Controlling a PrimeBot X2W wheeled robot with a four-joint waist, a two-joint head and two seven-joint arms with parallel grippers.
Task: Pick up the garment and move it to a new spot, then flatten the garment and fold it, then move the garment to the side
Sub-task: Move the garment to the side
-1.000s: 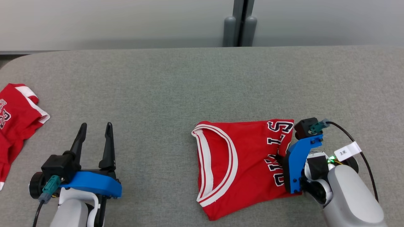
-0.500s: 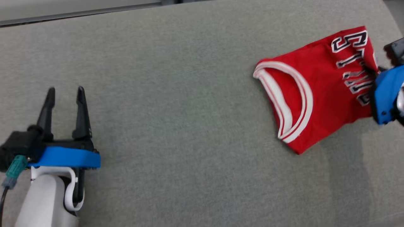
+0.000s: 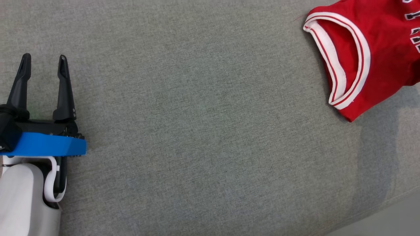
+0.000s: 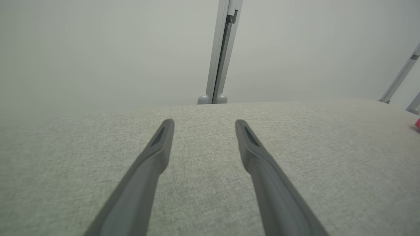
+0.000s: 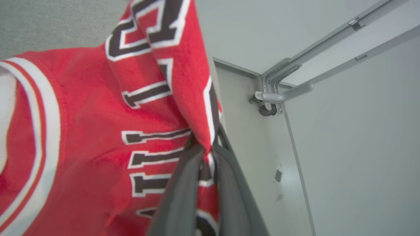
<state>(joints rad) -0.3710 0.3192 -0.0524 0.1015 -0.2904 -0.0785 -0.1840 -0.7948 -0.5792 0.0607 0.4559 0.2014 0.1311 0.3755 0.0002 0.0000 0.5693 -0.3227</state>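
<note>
Garment (image 5: 82, 108) lettering (image 5: 147, 95) (black, white-outlined) creased

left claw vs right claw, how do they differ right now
The left claw is open, fingers apart; the right claw is shut on the red jersey. The left claw holds nothing above the grey table; the right claw pinches a fold by the jersey's lettering. Both have two long dark fingers.

My right gripper (image 5: 207, 141) pinches a fold of the red jersey (image 5: 82, 114), black-white lettering (image 5: 154, 136) alongside; grey tabletop (image 5: 49, 23) top left, metal frame (image 5: 285, 93) right.
</note>
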